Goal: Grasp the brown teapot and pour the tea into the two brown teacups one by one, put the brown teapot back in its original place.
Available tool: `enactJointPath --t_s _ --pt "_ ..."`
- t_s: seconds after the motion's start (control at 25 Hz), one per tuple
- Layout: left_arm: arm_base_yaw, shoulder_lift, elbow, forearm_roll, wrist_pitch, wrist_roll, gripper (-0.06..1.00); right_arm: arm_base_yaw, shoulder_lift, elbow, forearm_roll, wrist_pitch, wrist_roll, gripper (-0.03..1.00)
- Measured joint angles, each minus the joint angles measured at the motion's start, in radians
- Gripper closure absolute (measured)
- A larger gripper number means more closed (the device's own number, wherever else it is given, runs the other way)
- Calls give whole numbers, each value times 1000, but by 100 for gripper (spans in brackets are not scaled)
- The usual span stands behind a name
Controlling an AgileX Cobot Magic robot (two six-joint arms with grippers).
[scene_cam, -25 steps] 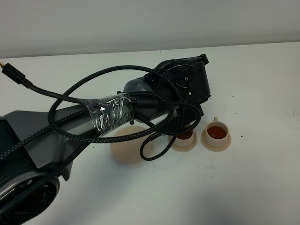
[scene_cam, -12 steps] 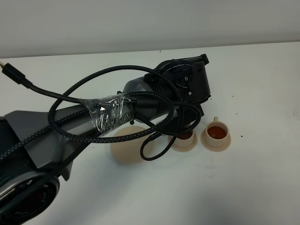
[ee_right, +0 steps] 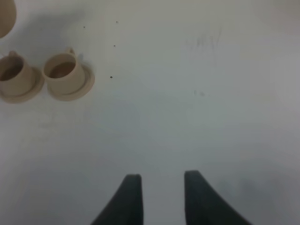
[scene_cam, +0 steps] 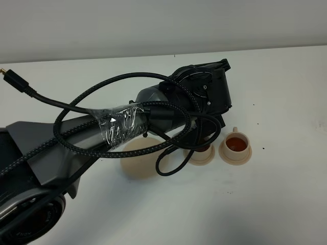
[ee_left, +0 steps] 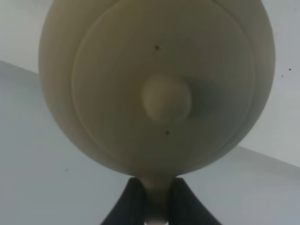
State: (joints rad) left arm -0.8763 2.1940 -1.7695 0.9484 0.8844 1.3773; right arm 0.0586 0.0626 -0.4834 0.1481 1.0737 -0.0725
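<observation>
White table [scene_cam: 286,92], large saucer [scene_cam: 137,162], two cup saucers [scene_cam: 235,154]

Bare white table [scene_cam: 286,204] against plain wall: lab-like test bench

Even, diffuse light is spread over the white counter [scene_cam: 286,194], and only soft, faint shadows are cast beside the cup saucers. Glare is seen on the clear tape [scene_cam: 121,124] wrapped round the arm. Both wrist pictures are dim and soft; the teapot [ee_left: 157,84], filling the left one, is blurred and shaded underneath.
</observation>
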Motion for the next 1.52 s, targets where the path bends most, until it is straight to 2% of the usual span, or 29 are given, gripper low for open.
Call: enactJointPath --t_s 1.08,1.52 --pt "-17 0 0 -2 59 -30 82 0 0 0 0 0 0 73" --pt "-7 0 0 -71 118 -161 82 0 0 0 0 0 0 73"
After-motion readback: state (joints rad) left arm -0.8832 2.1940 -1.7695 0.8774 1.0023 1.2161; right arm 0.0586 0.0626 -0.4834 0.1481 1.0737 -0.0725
